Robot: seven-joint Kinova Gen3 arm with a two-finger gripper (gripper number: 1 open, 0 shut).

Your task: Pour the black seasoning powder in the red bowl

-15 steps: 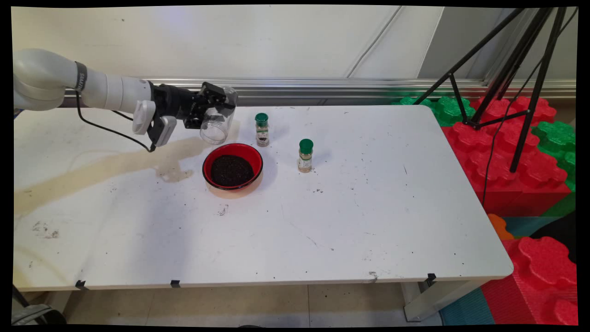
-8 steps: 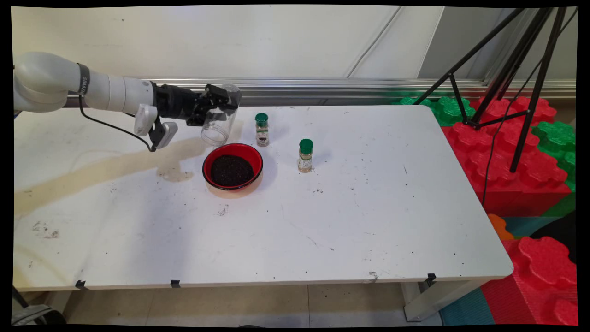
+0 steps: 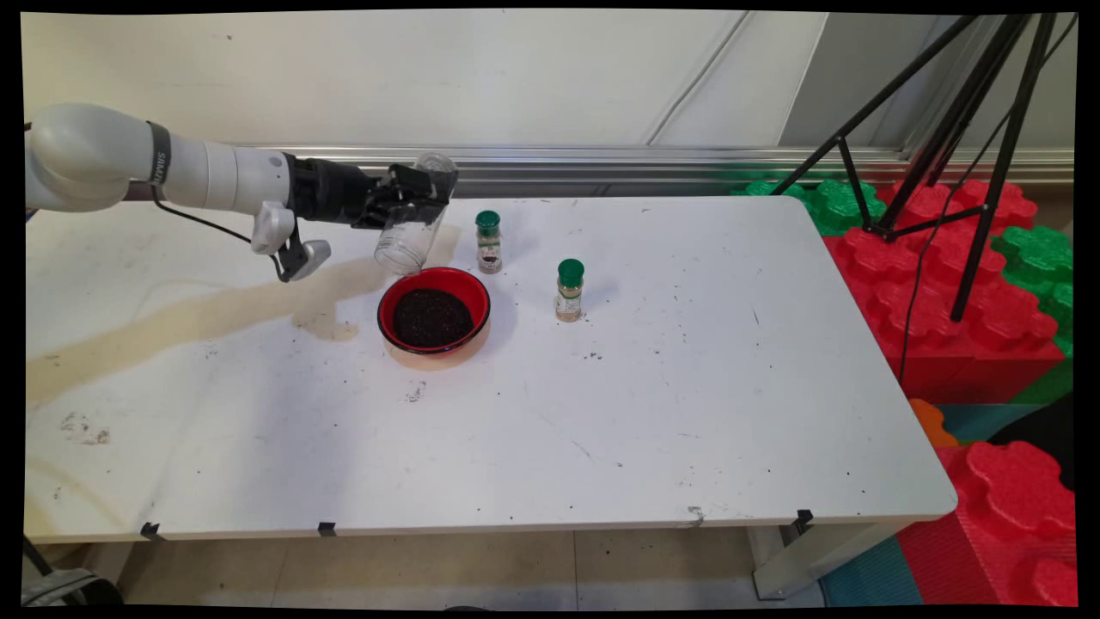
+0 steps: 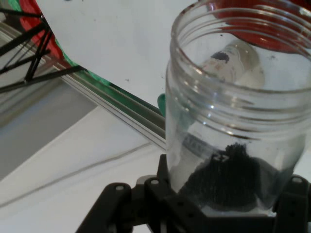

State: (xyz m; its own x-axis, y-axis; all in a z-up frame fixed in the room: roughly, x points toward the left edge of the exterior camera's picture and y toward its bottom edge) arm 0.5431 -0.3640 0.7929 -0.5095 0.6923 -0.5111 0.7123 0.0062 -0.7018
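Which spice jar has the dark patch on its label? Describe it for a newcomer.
Start at the red bowl of dark grains. The green-capped spice jar just behind its right rim is it: pale contents, with a dark patch low on its label; the other jar, farther right, holds pale contents too.

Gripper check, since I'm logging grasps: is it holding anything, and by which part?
Yes: the gripper holds a clear jar by its base end, mouth tilted down over the red bowl.

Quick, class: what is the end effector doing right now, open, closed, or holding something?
End effector: closed on a clear plastic jar, tilted mouth-down above the red bowl.
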